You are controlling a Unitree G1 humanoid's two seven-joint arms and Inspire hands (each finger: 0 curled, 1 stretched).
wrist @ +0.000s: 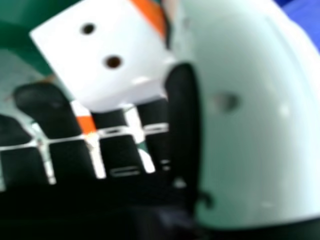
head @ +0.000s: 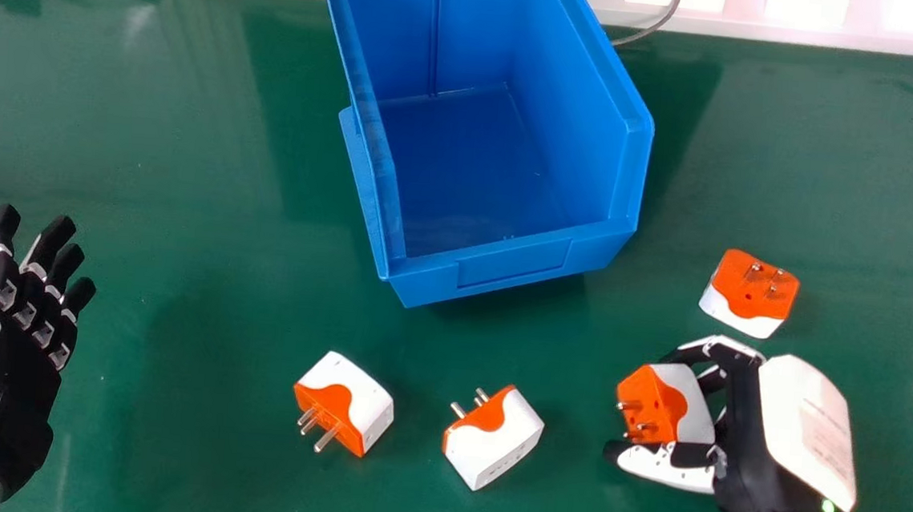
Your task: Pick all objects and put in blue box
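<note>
My right hand (head: 781, 439), at the lower right of the head view, has its fingers and thumb curled round an orange and white plug adapter (head: 664, 405). In the right hand view, that adapter (wrist: 107, 55) lies between the fingers and thumb of my right hand (wrist: 47, 112). Another adapter (head: 750, 292) rests on the table just beyond this hand. Two more adapters (head: 343, 402) (head: 492, 437) lie near the middle front, prongs showing. The blue box (head: 512, 261) stands at the back centre, its inside bare. My left hand (head: 17, 338) is idle at the left edge, fingers relaxed and open.
The green table (head: 179, 309) carries everything. White power strips (head: 802, 27) run along its back edge, and a grey cable (head: 656, 27) comes down behind the box's right side. The box walls rise between the back edge and the adapters.
</note>
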